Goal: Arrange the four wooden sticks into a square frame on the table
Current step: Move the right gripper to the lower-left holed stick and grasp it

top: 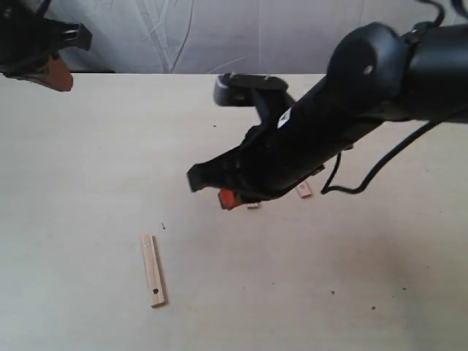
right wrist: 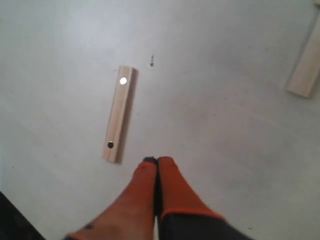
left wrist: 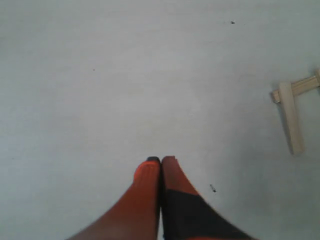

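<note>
Stick (top: 153, 270) with end holes is lying alone on the table (top: 80, 183), well apart from the three joined sticks, which are being mostly hidden under the right arm (top: 380, 80) in the exterior view. Right end effector (right wrist: 157, 161) is hovering clenched and empty near it; left end effector (left wrist: 160, 160) likewise clenched, empty. Risk: joined sticks being knocked askew by the arm while the lone stick is being fetched.
</note>
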